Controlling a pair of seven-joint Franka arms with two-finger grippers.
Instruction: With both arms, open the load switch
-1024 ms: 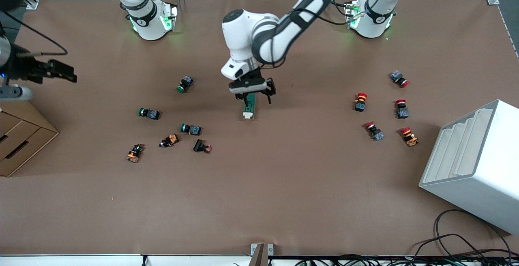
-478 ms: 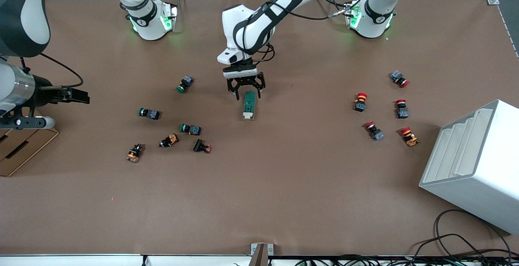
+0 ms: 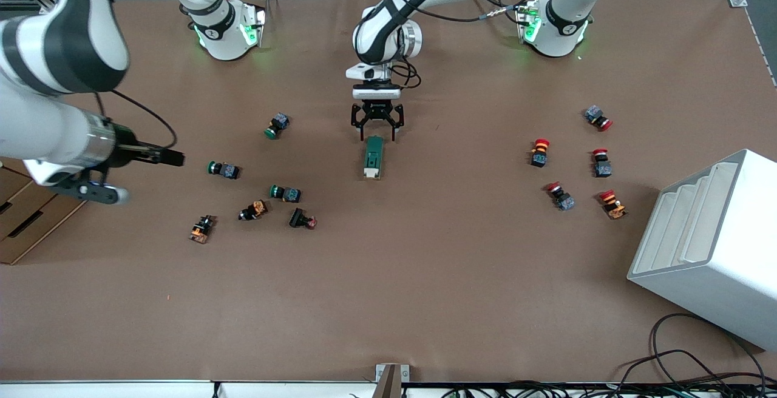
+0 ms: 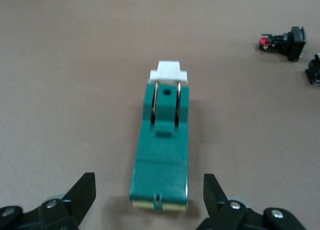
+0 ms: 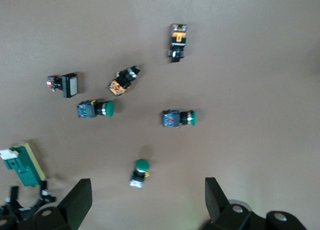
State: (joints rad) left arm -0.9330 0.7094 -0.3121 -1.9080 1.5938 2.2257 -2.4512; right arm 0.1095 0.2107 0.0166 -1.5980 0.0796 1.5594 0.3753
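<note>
The load switch [image 3: 373,157], a dark-green block with a white lever piece at the end nearer the front camera, lies flat at the table's middle. My left gripper [image 3: 377,136] hangs open just off its other end, on the side toward the robots' bases. In the left wrist view the load switch [image 4: 162,145] lies lengthwise between the spread fingers [image 4: 82,190] without touching them. My right gripper [image 3: 173,157] is open and empty in the air over the right arm's end of the table. The right wrist view shows its fingers [image 5: 80,195] wide apart and the load switch [image 5: 22,165] far off.
Green-capped push buttons [image 3: 223,169] and orange-bodied ones [image 3: 254,210] are scattered toward the right arm's end. Red-capped buttons [image 3: 539,151] lie toward the left arm's end. A white stepped bin [image 3: 710,240] stands there too. A cardboard box [image 3: 30,216] sits at the right arm's end.
The left gripper has backed off the load switch toward the bases; the switch has not moved. The right arm has swung in from the table's end toward the push buttons.
</note>
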